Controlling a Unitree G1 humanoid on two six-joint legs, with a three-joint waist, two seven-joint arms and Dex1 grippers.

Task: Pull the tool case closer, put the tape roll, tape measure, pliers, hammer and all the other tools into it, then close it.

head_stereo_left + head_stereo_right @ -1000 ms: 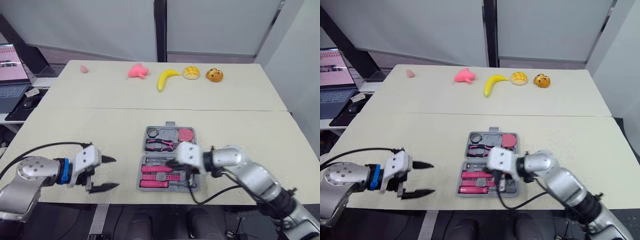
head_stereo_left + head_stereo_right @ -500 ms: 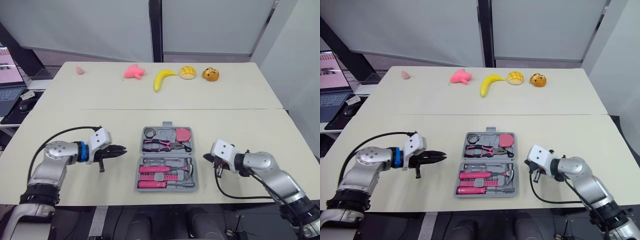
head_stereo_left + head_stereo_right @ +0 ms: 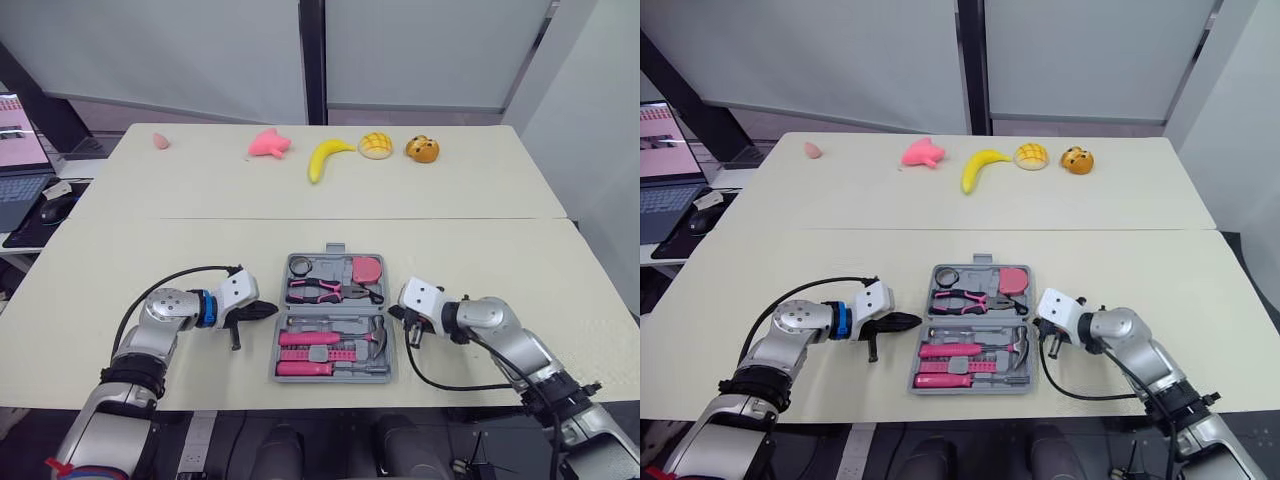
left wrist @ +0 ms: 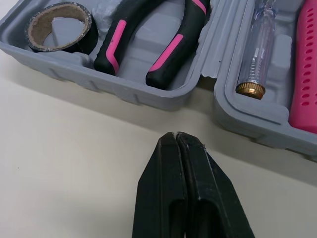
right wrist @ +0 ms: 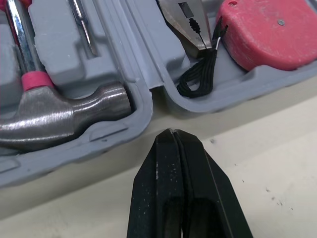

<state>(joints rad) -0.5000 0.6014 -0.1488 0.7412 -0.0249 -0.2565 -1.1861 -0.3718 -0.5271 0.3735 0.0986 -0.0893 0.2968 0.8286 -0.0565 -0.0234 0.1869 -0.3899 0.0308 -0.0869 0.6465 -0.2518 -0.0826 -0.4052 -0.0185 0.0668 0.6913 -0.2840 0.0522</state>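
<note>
The grey tool case [image 3: 282, 352] lies open near the table's front edge. Its far half holds the black tape roll [image 4: 59, 33], the pink-and-black pliers [image 4: 148, 44] and the red tape measure [image 5: 267, 29]. Its near half holds the hammer [image 5: 64, 119], a clear tester screwdriver [image 4: 255, 54] and pink-handled tools [image 3: 315, 354]. My left gripper [image 3: 272, 311] is shut and empty, its tips [image 4: 176, 136] on the table just off the case's left side at the hinge. My right gripper [image 3: 393, 311] is shut and empty, its tips [image 5: 171, 134] close to the case's right side at the hinge.
Along the table's far edge lie a small pink item [image 3: 160, 140], a pink toy [image 3: 268, 144], a banana [image 3: 330, 157], a bun [image 3: 376, 145] and an orange toy [image 3: 422, 150]. A laptop [image 3: 15, 150] and a mouse [image 3: 53, 208] sit on a side desk at the left.
My left gripper has shut and moved right up to the case's left side. My right gripper came off the case and now rests by its right side. The camera view has shifted.
</note>
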